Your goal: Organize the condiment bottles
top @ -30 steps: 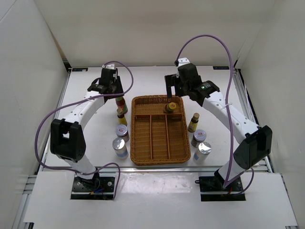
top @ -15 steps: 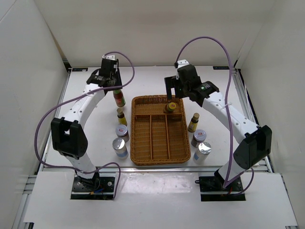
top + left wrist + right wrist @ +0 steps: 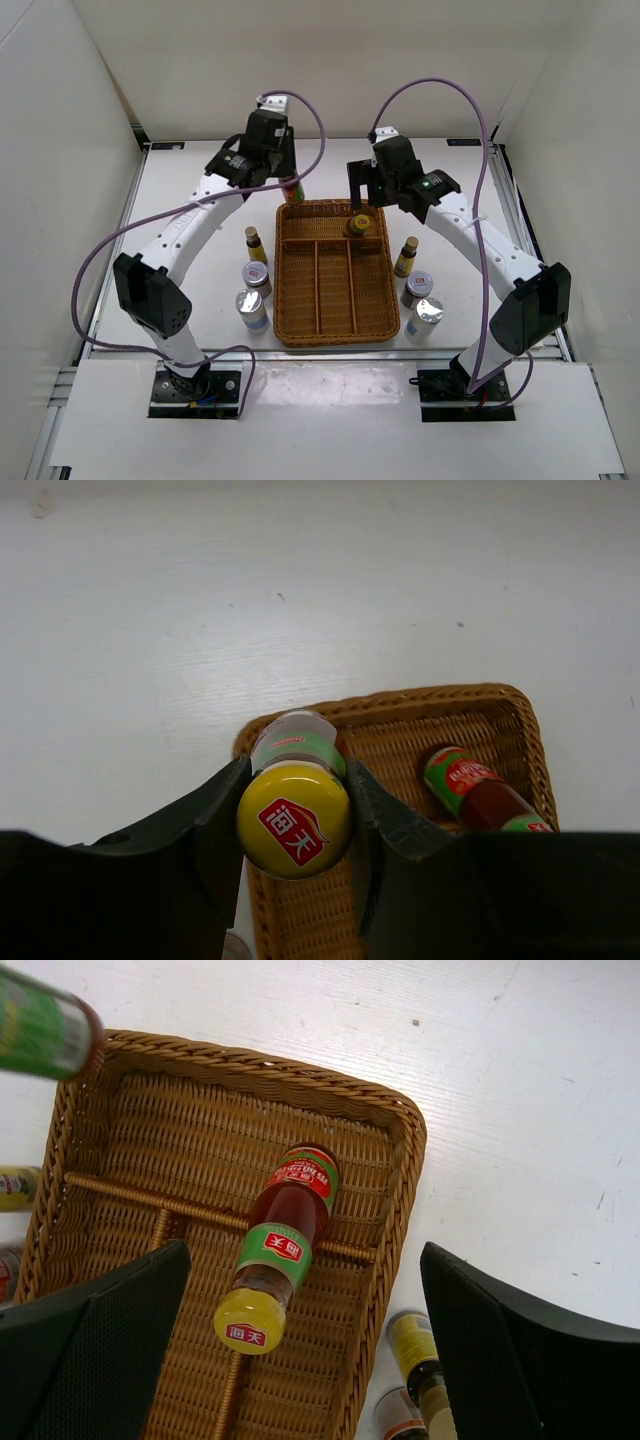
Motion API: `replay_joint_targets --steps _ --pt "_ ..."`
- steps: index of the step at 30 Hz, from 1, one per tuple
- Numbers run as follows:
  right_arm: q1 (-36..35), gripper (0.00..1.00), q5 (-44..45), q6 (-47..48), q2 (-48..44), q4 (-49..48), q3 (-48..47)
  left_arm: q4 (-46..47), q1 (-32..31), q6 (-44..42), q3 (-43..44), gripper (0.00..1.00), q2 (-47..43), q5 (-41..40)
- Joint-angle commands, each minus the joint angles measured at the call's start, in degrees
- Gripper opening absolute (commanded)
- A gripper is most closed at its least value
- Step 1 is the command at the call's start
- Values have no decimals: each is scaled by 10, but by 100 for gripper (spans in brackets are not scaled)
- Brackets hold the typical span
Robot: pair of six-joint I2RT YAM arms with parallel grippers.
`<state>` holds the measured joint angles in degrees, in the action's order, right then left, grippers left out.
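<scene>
My left gripper (image 3: 286,183) is shut on a tall green-necked, yellow-capped bottle (image 3: 294,818) and holds it over the far left corner of the wicker tray (image 3: 340,339). A second tall bottle (image 3: 357,224) stands in the tray's far compartment, seemingly upright. My right gripper (image 3: 361,197) is open and empty just above it, with the bottle (image 3: 281,1243) between its spread fingers. Small brown yellow-capped bottles stand left (image 3: 251,240) and right (image 3: 406,257) of the tray. Two silver-lidded jars (image 3: 256,277) (image 3: 250,305) are on the left and two (image 3: 419,288) (image 3: 428,315) on the right.
The tray has a far cross compartment and three long lanes towards me. White walls close in the table on three sides. Purple cables loop above both arms.
My left gripper has carried the tall bottle from beside the tray's left side to the right and farther back, over the tray's far left corner. The right gripper has barely moved.
</scene>
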<state>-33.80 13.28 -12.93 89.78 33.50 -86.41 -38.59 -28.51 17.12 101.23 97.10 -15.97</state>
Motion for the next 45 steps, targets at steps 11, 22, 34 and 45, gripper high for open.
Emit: replay_joint_targets --steps 11,22,34,45 --pt "3 87 -47 -17 -35 13 21 62 -38 39 -14 11 48 -29" --pt "3 81 -70 -33 -22 13 38 80 -38 71 -65 22 72 -67" --pt "-40 74 -57 -56 1 31 43 85 -38 77 -75 78 78 -72" --pt "-40 68 -1 -78 25 62 38 85 -38 66 -75 92 40 -86"
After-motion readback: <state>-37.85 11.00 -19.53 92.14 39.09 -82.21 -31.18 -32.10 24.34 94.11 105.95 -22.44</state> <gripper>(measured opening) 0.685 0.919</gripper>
